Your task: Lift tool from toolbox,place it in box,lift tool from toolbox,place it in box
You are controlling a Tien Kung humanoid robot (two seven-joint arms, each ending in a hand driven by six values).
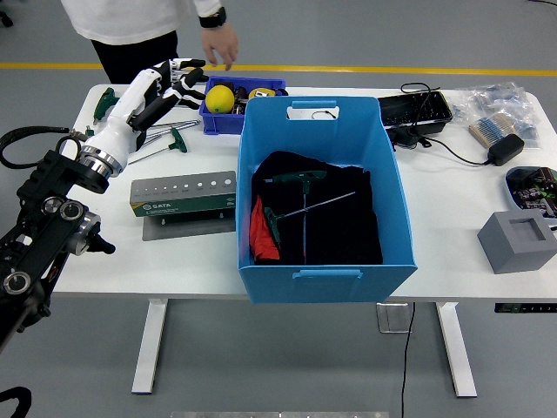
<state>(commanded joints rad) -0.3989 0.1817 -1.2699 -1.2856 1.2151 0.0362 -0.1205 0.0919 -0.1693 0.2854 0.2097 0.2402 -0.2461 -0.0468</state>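
Left robot hand (170,83), white-shelled, fingers spread, empty, above T-handle tools (161,139); rectangular blue plastic box (383,187) alongside.

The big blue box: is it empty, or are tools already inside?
Not empty. The blue box holds two green-handled T-shaped tools lying on dark cloth, with something red at the left.
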